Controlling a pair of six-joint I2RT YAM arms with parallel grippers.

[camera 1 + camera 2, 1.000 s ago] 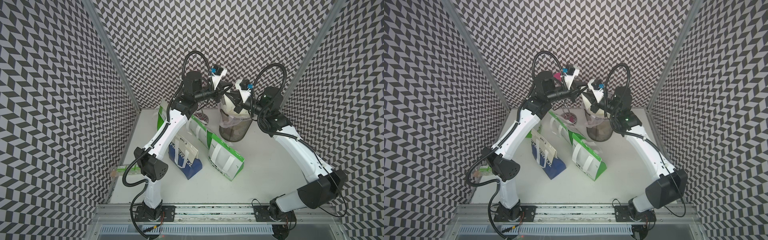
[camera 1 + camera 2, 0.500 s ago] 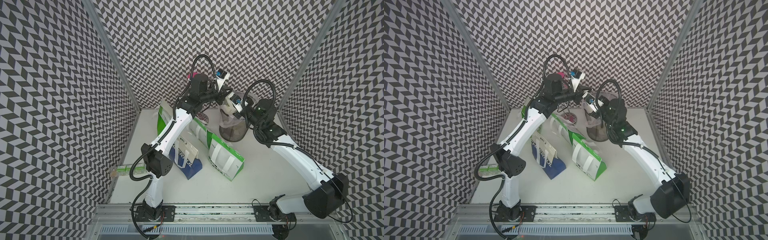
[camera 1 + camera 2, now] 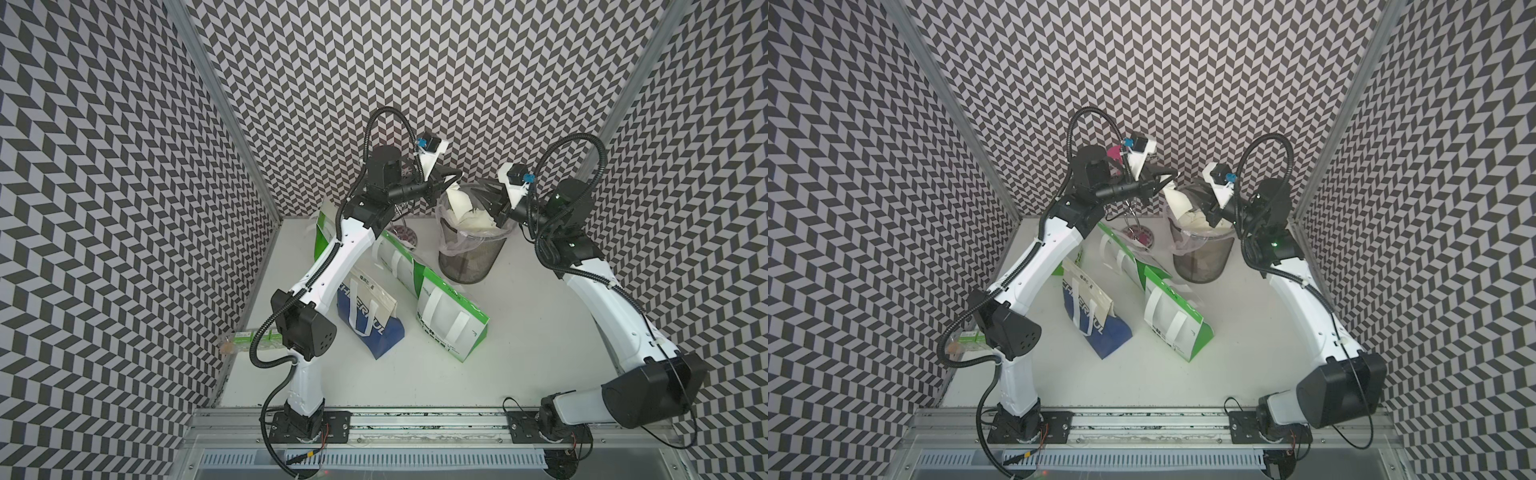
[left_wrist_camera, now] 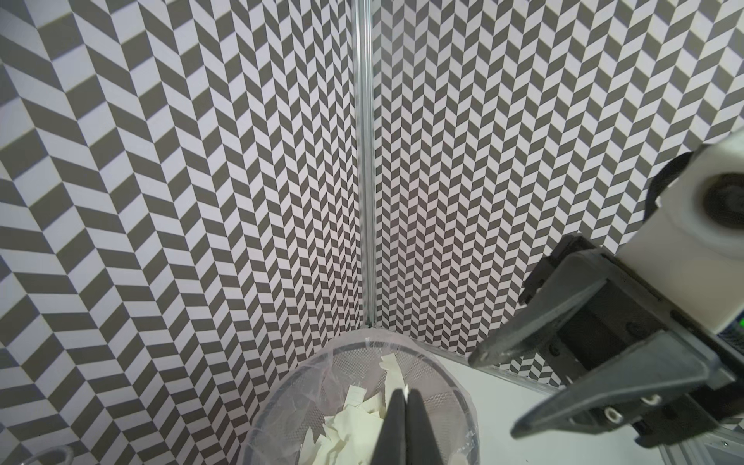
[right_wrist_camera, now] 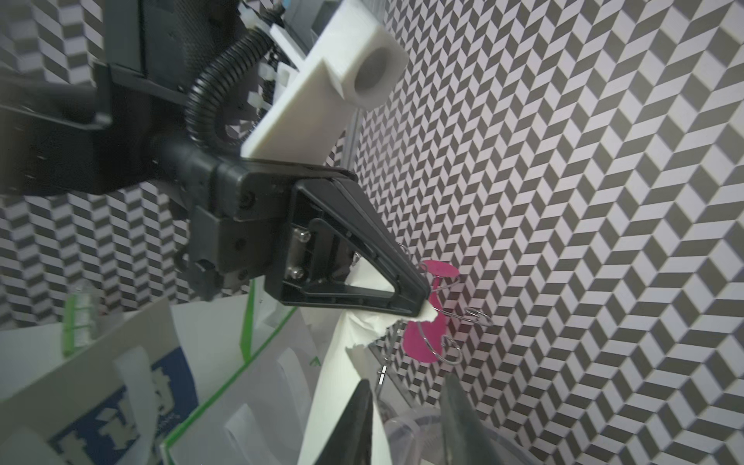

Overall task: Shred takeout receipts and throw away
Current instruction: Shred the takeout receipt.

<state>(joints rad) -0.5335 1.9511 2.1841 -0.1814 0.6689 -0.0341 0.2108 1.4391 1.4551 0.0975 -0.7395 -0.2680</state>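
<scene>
From my console I see the left claw pinched shut on the top corner of a receipt strip, a cream slip with a torn edge that hangs down from the tips above the mesh bin. In the left wrist view only a thin white edge of the paper shows between the closed fingers. The right claw sits just across from it over the far side of the bin's rim, its jaws part open with a narrow gap and nothing between them. The strip runs right beside one of its fingers, though I cannot tell whether they touch. Inside the bin's clear liner lie torn pieces of cream paper, piled loosely. On the counter near the bin stand two green-and-white bags and a blue-and-cream bag, all upright. A pink wire holder stands by the back wall, behind the left claw.
</scene>
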